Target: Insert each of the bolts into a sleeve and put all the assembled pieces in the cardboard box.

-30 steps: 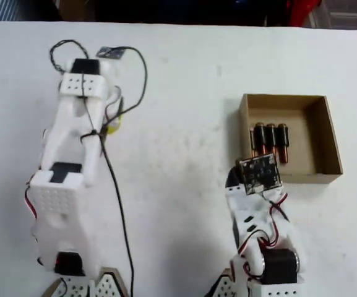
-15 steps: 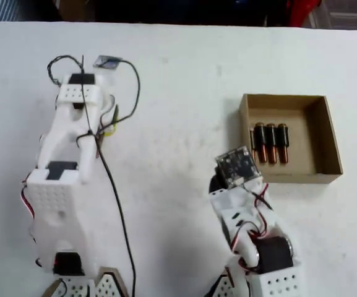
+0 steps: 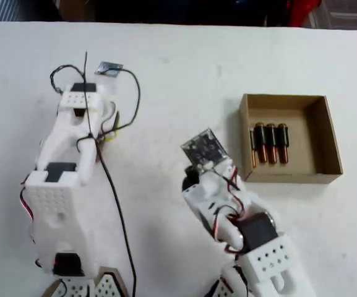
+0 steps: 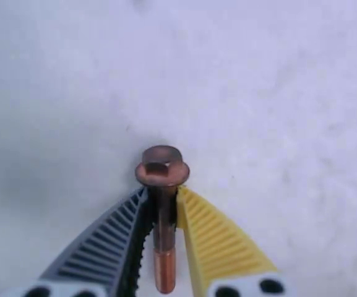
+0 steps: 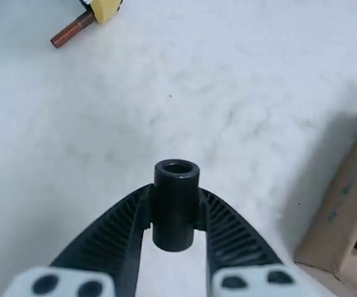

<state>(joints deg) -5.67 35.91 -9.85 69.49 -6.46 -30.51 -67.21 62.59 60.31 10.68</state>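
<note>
Right, we've got both halves of the last pair off the surface (image 3: 178, 74). The left jaws are clamped on the bolt (image 4: 161, 204) mid-shank, so the flanged head sits past the tips and the threaded end stays bare. We judge that hold leaves the thread free to enter a bore. The right jaws are closed around the black sleeve (image 5: 176, 204), gripping its lower body so the open mouth stands clear of the tips and can receive the bolt.

From above, the left arm (image 3: 73, 142) stands at 9 o'clock and the right arm (image 3: 227, 198) at 5 o'clock. The cardboard box (image 3: 330, 133) sits at 3 o'clock with four assembled pieces (image 3: 270, 143) lying side by side inside, toward its 9 o'clock wall. We reckon lining up thread and bore is the tricky part.
</note>
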